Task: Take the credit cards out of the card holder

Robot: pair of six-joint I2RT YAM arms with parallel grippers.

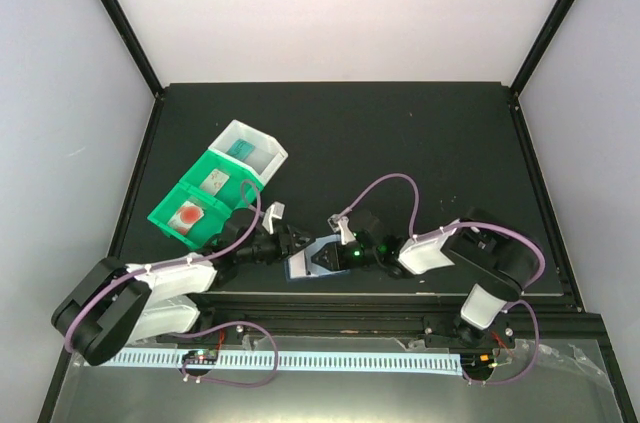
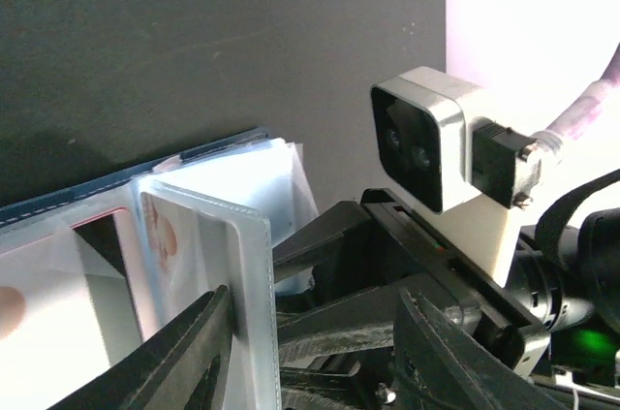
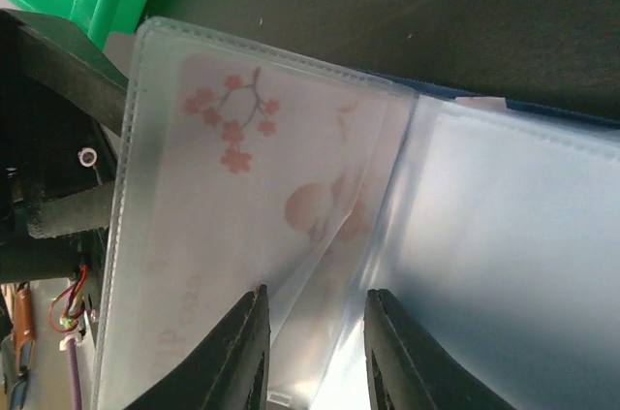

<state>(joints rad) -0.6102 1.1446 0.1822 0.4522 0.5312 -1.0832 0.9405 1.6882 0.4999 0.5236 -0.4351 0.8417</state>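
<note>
Card holder [image 1: 312, 261] lies open on the counter [image 1: 400, 143] between my claws. I see the left claw [image 2: 312, 311] half open beside it; the right claw [image 3: 315, 299] slightly apart, astride a leaf [image 3: 334, 255] with a credit card [image 3: 247, 168].

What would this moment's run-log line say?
card holder: open on table | left gripper: open, beside a sleeve page | right gripper: open, straddling a sleeve edge | blossom card: inside its sleeve

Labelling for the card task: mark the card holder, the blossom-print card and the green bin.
card holder [image 1: 298, 266], top view, its pale inner page
blossom-print card [image 3: 247, 173], right wrist view, its face
green bin [image 1: 165, 212], top view, front wall
</note>
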